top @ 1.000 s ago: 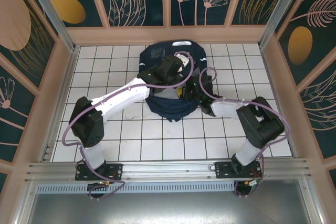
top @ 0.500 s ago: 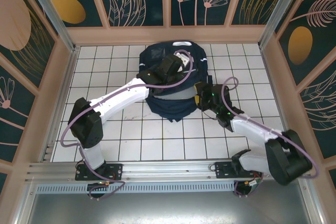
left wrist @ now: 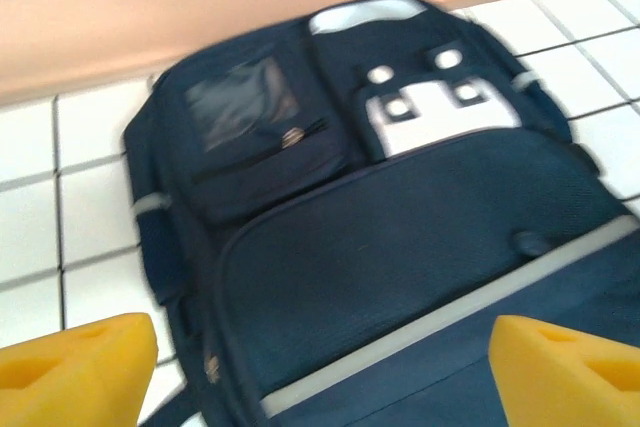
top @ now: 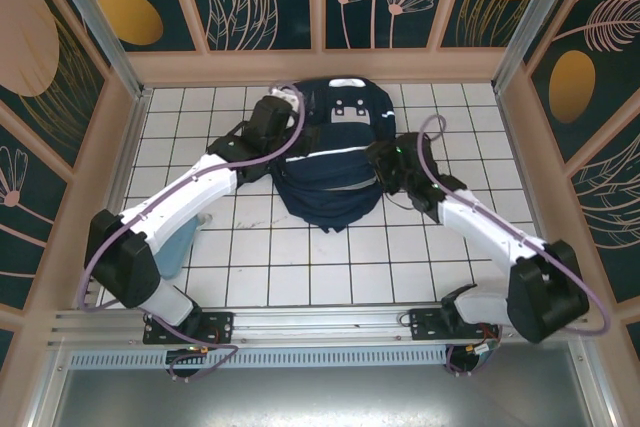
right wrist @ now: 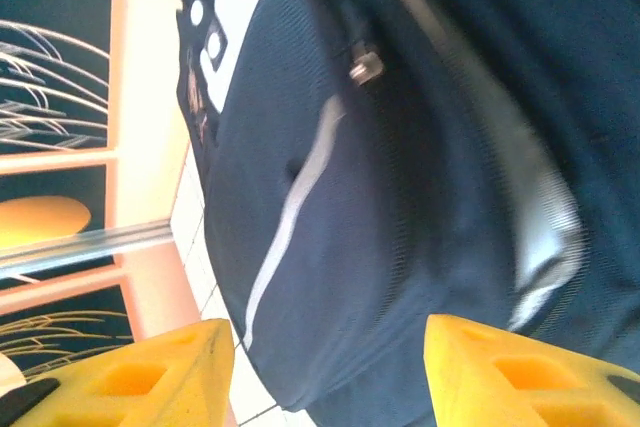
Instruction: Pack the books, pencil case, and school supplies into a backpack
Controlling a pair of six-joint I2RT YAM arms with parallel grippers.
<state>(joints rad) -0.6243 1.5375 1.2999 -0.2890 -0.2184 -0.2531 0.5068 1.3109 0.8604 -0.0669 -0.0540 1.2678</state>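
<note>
Bright and even from overhead, with soft, faint shadows on the white tiled desk (top: pixel 250 247) beside the backpack (top: pixel 335 147). Crisp in the top view, corner posts (top: pixel 85 7) leaning outward under the wide lens. Smeared by motion blur in the left wrist view: backpack edges soft, yellow fingers (left wrist: pixel 75 367) fuzzy at the bottom corners. Close and hazy in the right wrist view, pale stripe (right wrist: pixel 290 207) washed out, dark fabric low in detail.

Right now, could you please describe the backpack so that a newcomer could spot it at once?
On the white tiled table, look to the far middle, by the back wall. The backpack lies flat there, between the white left arm and right arm; it is soft dark navy fabric with a white stripe across its front.
</note>
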